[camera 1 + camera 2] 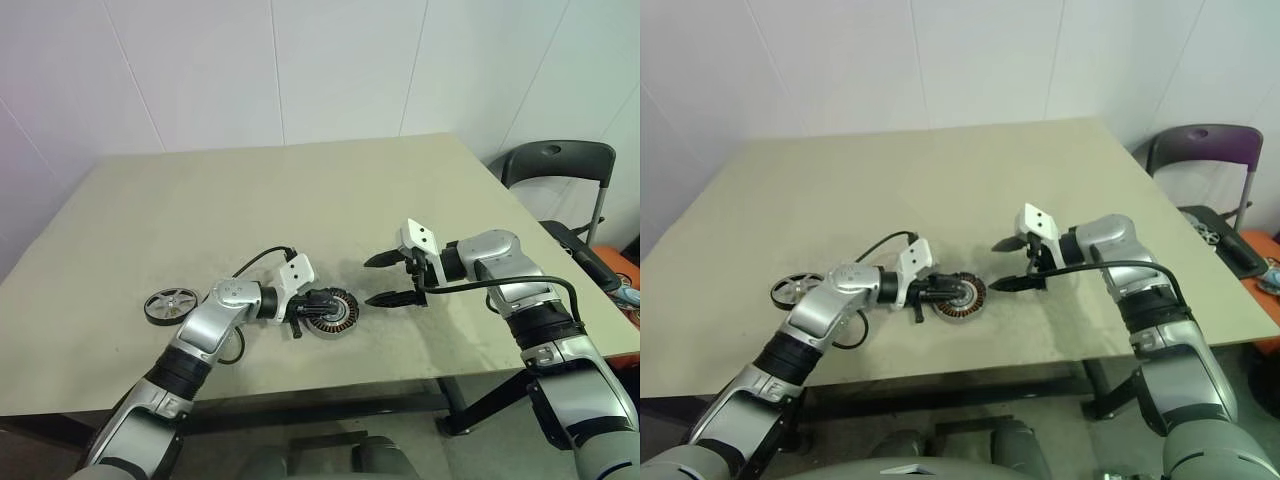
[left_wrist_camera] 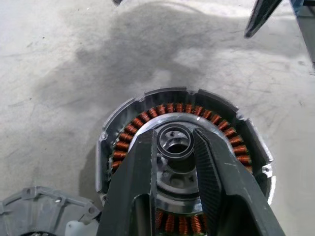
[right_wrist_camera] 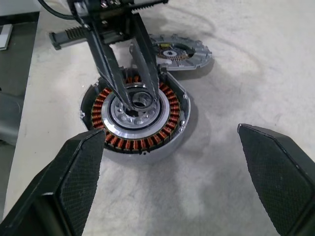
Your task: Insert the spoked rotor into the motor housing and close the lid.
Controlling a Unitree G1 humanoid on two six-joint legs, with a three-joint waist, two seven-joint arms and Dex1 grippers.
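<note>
Two tools: left tool (image 3: 129, 105) narrow over motor housing (image 3: 135, 115) centre; right tool (image 1: 392, 279) wide, beside.

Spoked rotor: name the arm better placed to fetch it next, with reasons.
Left, probably. The spoked rotor lies on the table beside the left arm's elbow side, far from the right gripper. But the left gripper sits at the centre of the motor housing and would have to withdraw first; the right's jaws are open.
</note>
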